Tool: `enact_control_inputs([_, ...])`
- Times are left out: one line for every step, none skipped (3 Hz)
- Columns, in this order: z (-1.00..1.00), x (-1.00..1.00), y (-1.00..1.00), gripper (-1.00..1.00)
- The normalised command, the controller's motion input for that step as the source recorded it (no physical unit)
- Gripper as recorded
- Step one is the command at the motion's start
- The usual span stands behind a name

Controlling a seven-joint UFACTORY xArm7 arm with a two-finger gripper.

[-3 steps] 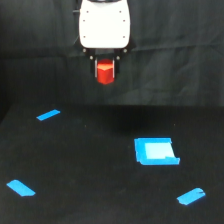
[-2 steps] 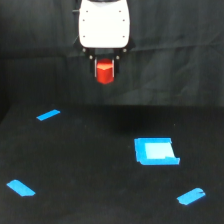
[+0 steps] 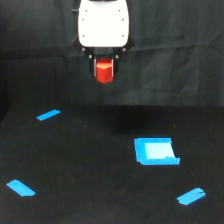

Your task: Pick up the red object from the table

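The red object is a small red-orange stubby block held between the dark fingers of my gripper, under the white arm head at the top centre of the exterior view. It hangs well above the black table, in front of the black cloth backdrop. The gripper is shut on it. The fingers blend into the dark background and are hard to make out.
A flat blue square piece lies on the table towards the exterior view's right. Blue tape strips lie at the left, the lower left and the lower right.
The gripper with the red object has hardly moved; it holds the block at about the same height above the table.
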Motion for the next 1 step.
enact_control_inputs([0.00,-0.01,0.07,-0.98])
